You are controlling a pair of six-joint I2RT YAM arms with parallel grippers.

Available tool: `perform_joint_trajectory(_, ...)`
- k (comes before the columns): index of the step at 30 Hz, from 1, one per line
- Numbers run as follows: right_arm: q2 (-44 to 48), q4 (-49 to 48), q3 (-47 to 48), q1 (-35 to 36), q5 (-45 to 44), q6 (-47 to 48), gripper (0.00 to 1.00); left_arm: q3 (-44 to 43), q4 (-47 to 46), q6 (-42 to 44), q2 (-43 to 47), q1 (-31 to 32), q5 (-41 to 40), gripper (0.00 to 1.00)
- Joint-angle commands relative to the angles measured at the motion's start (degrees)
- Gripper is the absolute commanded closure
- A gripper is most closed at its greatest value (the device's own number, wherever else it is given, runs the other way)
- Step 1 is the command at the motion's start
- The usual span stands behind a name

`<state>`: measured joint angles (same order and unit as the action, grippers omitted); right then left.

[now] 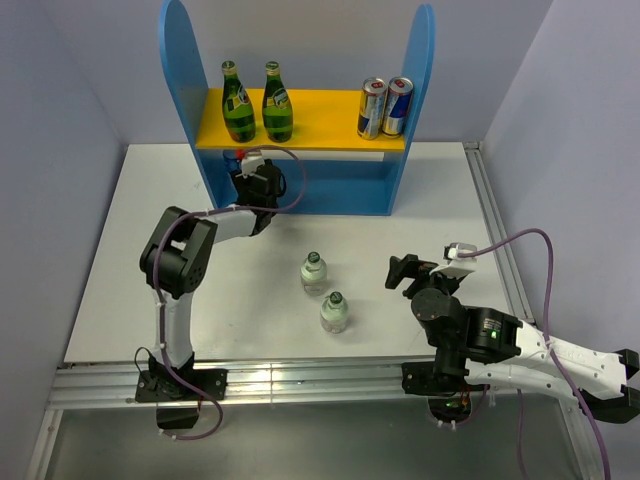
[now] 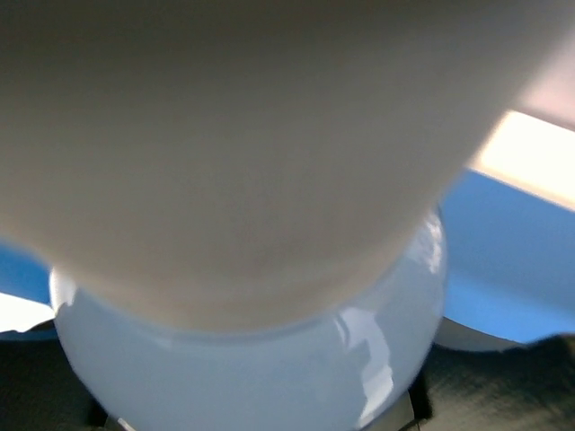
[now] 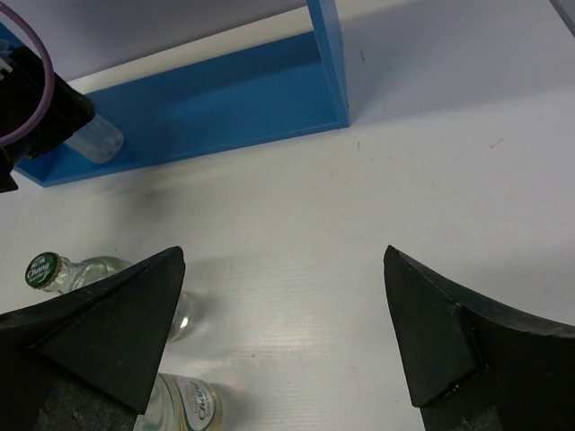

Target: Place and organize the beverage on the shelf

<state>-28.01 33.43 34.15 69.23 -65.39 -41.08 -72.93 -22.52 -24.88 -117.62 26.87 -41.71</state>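
Left gripper (image 1: 249, 168) pinches a pale bottle (image 3: 93, 140), shelf (image 1: 330, 190) base just below its tips; best to ease it down upright, tucked leftward, before letting go.

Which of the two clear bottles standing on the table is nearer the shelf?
The left clear bottle; the right clear bottle stands farther from the shelf.

In your left wrist view, a pale, translucent bottle (image 2: 252, 368) fills the frame, too blurred to read. The left claw (image 1: 246, 160) grips it. From above, the wrist (image 1: 262, 182) hides all but a red cap (image 1: 238, 153). In the right wrist view, at 7 o'clock, a clear glass bottle (image 3: 190, 404) is cut off by the edge.
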Motion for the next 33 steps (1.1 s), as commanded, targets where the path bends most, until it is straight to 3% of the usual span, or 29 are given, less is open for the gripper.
perform_joint_trajectory(1, 0.15, -1.88, -0.4, 0.2, -1.06, -0.32, 0.02, -6.08, -5.52, 0.89, -0.32, -0.59, -0.74, 1.0)
perform_joint_trajectory(4, 0.24, -1.79, -0.31, 0.29, -1.06, -0.49, 0.02, -6.7, -4.81, 0.02, -0.94, -0.68, -1.44, 0.98)
perform_joint_trajectory(7, 0.32, -1.88, -0.4, 0.29, -0.97, -0.32, 0.02, -6.79, -4.72, 0.27, -0.94, -0.68, -1.18, 0.67)
perform_joint_trajectory(8, 0.32, -1.96, -0.4, 0.29, -0.97, -0.32, 0.02, -6.53, -4.98, 0.54, -0.85, -0.68, -1.18, 0.51)
perform_joint_trajectory(10, 0.32, -1.88, -0.4, 0.29, -0.97, -0.4, 0.02, -6.35, -5.43, 0.98, -0.68, -0.68, -0.91, 0.4)
perform_joint_trajectory(11, 0.24, -1.88, -0.4, 0.29, -0.97, -0.49, 0.02, -6.53, -5.34, 1.24, -0.68, -0.68, -1.0, 0.25)
perform_joint_trajectory(13, 0.32, -1.7, -0.4, 0.2, -0.97, -0.49, 0.02, -6.7, -4.64, 1.5, -0.5, -0.68, -0.83, 0.16)
perform_joint_trajectory(14, 0.32, -1.7, -0.4, 0.29, -0.97, -0.49, 0.02, -6.62, -4.46, 1.42, -0.41, -0.68, -0.83, 0.04)
perform_joint_trajectory(16, 0.5, -1.7, -0.49, 0.29, -1.06, -0.58, 0.02, -6.44, -3.5, 1.16, 0.02, -0.68, -0.48, 0.01)
perform_joint_trajectory(33, 0.33, -1.17, -0.4, 0.2, -1.15, -1.11, 0.02, 3.93, -3.23, 3.35, 8.11, 0.99, 4.96, 0.01)
